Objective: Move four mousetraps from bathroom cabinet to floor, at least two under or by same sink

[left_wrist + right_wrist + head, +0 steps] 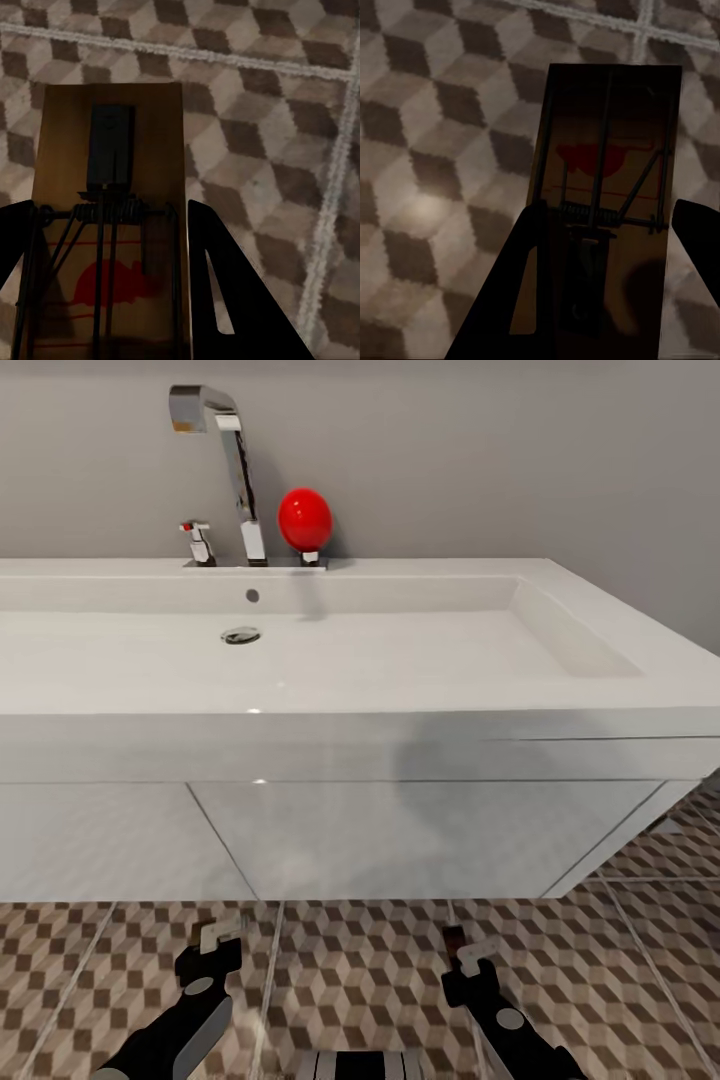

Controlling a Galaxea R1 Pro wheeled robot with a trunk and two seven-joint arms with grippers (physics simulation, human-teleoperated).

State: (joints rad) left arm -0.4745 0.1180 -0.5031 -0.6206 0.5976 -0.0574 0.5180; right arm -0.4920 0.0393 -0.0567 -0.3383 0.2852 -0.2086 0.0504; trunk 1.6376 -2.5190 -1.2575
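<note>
The left gripper (222, 938) reaches forward and low over the bathroom floor (380, 970), its black arm rising from the bottom edge of the head view toward the front of the sink cabinet (420, 840). Its two dark fingers (225, 300) are clamped on a mousetrap (112, 217), one on each long edge of the tan board. The right gripper (465, 950) is held in a matching pose, a little nearer the middle of the view, and it too is closed on a mousetrap (607, 202), with a finger (521, 300) on each side of the board.

From the head camera each trap shows as no more than a small dark brown sliver at the fingertips. The wrist cameras give the detail: on the left trap a dark metal plate, the coiled wire spring across the board and a red mouse mark; on the right trap the same spring, wire bar and red mark. Both boards hang above the cube-patterned tiles, with pale grout lines crossing beneath them.

The head view alone gives the white sink (560, 700) above, its chrome faucet (232, 470), the drain (240, 634) and a red ball-shaped object (304, 518) beside the faucet, against a grey wall (500, 450).
</note>
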